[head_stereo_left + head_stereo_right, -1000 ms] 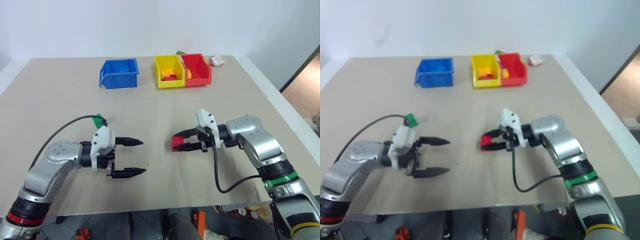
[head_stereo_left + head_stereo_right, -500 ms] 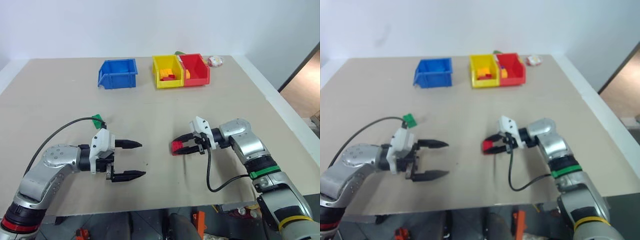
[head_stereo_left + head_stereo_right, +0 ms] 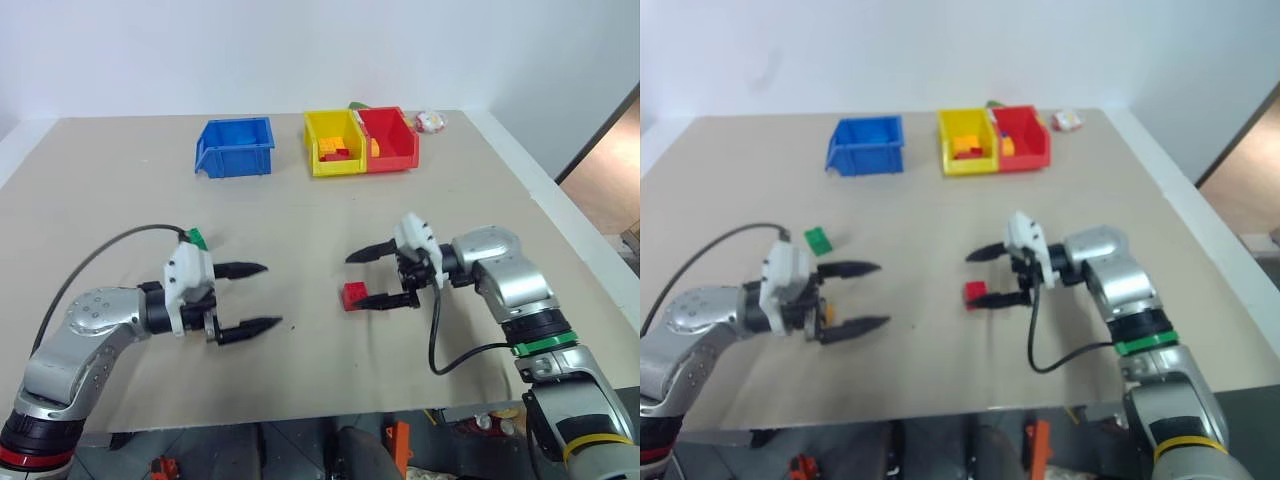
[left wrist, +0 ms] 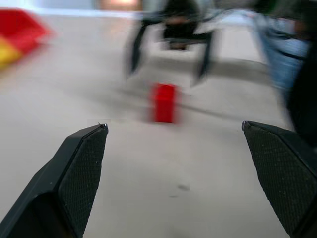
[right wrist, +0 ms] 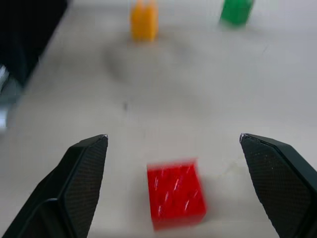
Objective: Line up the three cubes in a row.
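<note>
Where it rests, the red cube [image 5: 176, 192] sits studs-up.

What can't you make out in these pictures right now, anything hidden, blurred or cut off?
- Orange cube: clear of cover in the right wrist view; in the head views the left gripper and its arm cover that spot.
- Green cube: half hidden behind the left gripper's white mount in the left eye view; cut by the frame edge in the right wrist view.
- Small bricks in the yellow bin: too small to count.
- Red cube: blurred in the left wrist view.
</note>
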